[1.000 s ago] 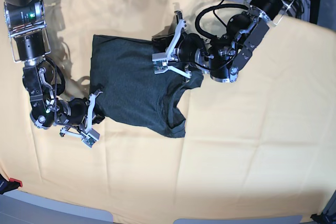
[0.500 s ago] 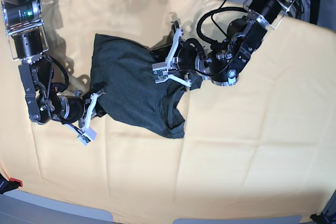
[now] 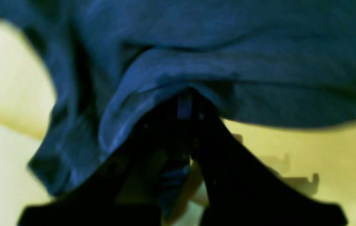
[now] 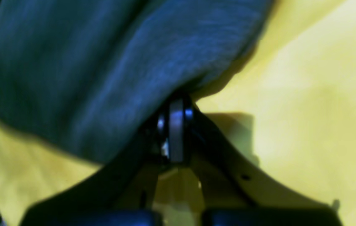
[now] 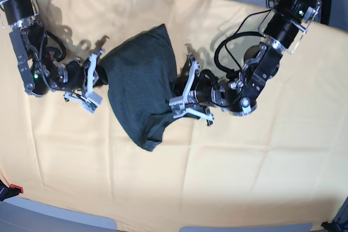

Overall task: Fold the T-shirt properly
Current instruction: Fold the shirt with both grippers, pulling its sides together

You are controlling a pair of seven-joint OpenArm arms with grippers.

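Honestly, with both tools, left (image 5: 182, 97) and right (image 5: 97, 77), clenched on the bunched shirt (image 5: 140, 88), any uneven pull could crease the fold.

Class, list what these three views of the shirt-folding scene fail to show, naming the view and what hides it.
- Both wrist views: the knit and hems of the dark charcoal-green T-shirt are blurred.
- Base view: the sleeves are lost in the bunched cloth.
- Base view: the left hand fingertips are covered by fabric.
- Base view: the pale yellow-orange cloth is cut off at the edges.
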